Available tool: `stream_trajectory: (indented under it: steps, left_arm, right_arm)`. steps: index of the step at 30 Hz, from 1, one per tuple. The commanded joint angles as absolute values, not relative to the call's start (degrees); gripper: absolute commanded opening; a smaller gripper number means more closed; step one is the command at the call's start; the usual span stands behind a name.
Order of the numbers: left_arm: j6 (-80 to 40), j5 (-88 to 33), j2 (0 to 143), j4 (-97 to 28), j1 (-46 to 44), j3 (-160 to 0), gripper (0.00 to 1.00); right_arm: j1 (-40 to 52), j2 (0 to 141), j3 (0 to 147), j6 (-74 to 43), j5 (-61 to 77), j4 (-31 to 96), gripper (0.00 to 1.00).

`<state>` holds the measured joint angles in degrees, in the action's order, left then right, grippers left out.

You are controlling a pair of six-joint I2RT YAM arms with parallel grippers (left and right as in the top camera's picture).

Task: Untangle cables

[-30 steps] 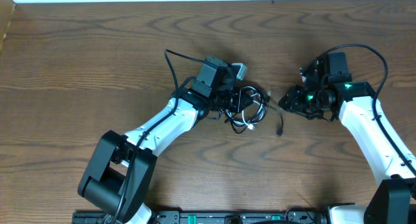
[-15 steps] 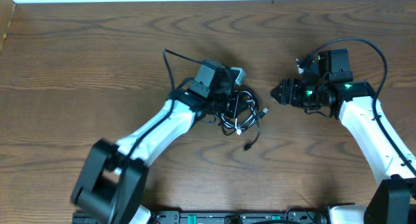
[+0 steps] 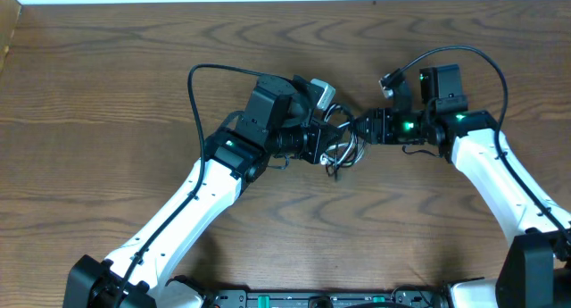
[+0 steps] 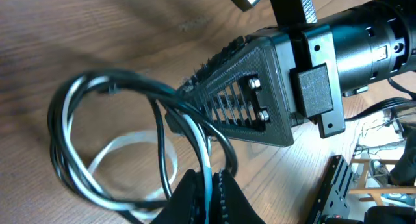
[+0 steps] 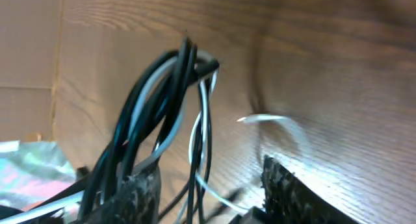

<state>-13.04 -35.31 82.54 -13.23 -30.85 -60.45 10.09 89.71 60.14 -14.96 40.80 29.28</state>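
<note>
Left gripper [image 3: 326, 149] clamps the cables [image 5: 159, 91], black and white loops bunched over the middle of the wooden table [image 3: 107, 94], while the right gripper [image 3: 359, 129] faces it just beside them, jaws apart, the bundle running against one finger.

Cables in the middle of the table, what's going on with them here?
The left gripper is shut on the tangled black and white cables. The right gripper meets it from the opposite side, open, with loose strands running between its jaws but nothing clamped. The two cables are not yet separated.
</note>
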Motion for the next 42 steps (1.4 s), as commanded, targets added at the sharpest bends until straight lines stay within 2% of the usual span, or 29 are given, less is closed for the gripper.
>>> stream_trajectory:
  steps: [1, 4, 8, 14, 16, 26, 31, 37, 42]
  left_arm:
    - [-11.84, -34.0, 82.56, -13.23, -30.57, -61.04, 0.07]
    - [-11.84, -33.76, 82.56, -13.1, -30.52, -61.04, 0.07]
    - [-11.86, -33.78, 82.56, -12.95, -30.5, -61.04, 0.08]
    - [-12.71, -33.78, 82.56, -12.95, -30.5, -61.04, 0.07]
    - [-12.71, -33.78, 82.56, -12.95, -30.5, -61.04, 0.08]
    - [-14.06, -33.76, 82.56, -12.99, -30.5, -61.04, 0.08]
    - [-14.76, -33.74, 82.56, -12.95, -30.5, -61.04, 0.08]
    - [-15.11, -33.34, 82.56, -12.97, -30.5, -61.04, 0.08]
    - [-15.77, -29.69, 82.56, -14.35, -29.5, -61.04, 0.07]
  right_arm:
    - [10.11, 90.13, 60.25, -14.85, 44.53, 29.39, 0.42]
    - [7.79, 90.13, 60.25, -17.74, 40.64, 31.4, 0.35]
    - [3.86, 90.11, 60.27, -18.24, 38.59, 34.92, 0.35]
    - [1.48, 89.14, 60.9, -5.8, 58.59, 32.1, 0.38]
    - [1.61, 89.01, 61.1, -5.02, 63.37, 30.41, 0.39]
    - [7.22, 89.03, 61.08, -1.8, 63.46, 30.17, 0.38]
    - [9.93, 89.06, 61.06, -2.13, 56.1, 32.53, 0.29]
    - [11.62, 89.06, 61.06, -14.44, 31.18, 36.67, 0.01]
    - [9.43, 89.03, 61.06, -23.22, 17.43, 39.13, 0.01]
